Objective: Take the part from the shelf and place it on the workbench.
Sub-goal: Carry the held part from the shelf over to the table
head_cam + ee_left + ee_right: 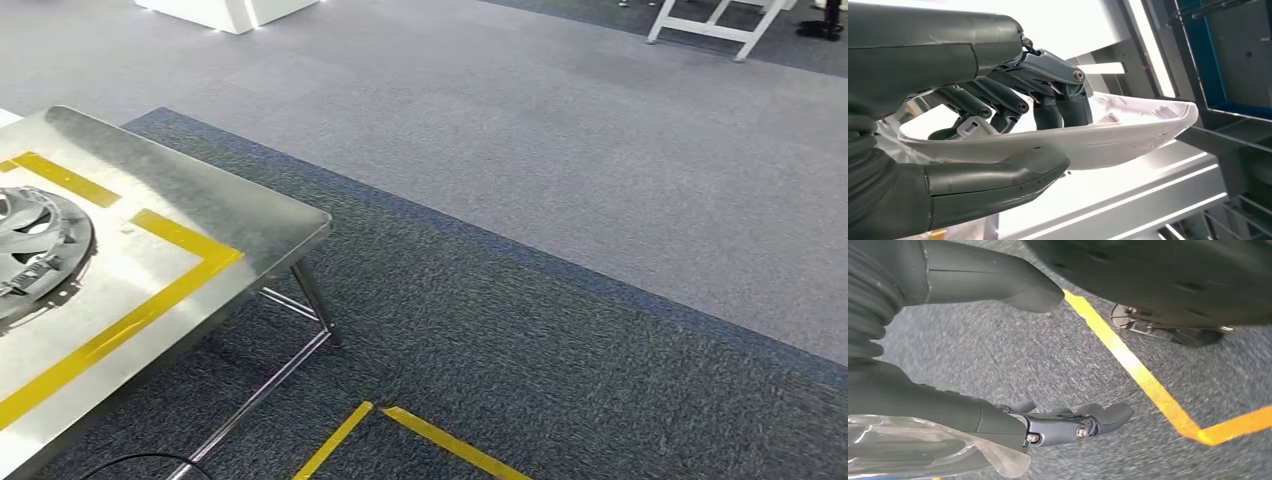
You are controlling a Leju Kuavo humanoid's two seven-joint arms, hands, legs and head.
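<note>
Left hand (998, 125) clamped on a white moulded plastic part (1128, 132): thick thumb under its lower face, darker fingers (1068, 107) curled over its upper edge, the long curved shell jutting out past the fingertips. Behind the part, grey metal shelf framing (1208, 130) with a blue panel, and bright light beyond. Right hand (1048, 422) hanging over dark speckled carpet (998, 350), holding nothing, fingers stretched out and lying close beside one another, thumb held apart from them; a scrap of clear plastic film (923, 450) wrapped near the wrist. Yellow floor tape (1148, 380) running across the carpet beside that hand and turning at a corner. From the head view, a stainless-steel workbench (250, 215) at the left, marked with a frame of yellow tape (150, 310), slim metal legs beneath. On the bench, inside the taped frame, a grey wheel cover (35, 250), cut off by the picture's edge. Darker carpet under the bench, paler grey carpet (600, 150) farther off, more yellow tape on the floor near the bench legs, a white frame (715, 25) far off at the back.
</note>
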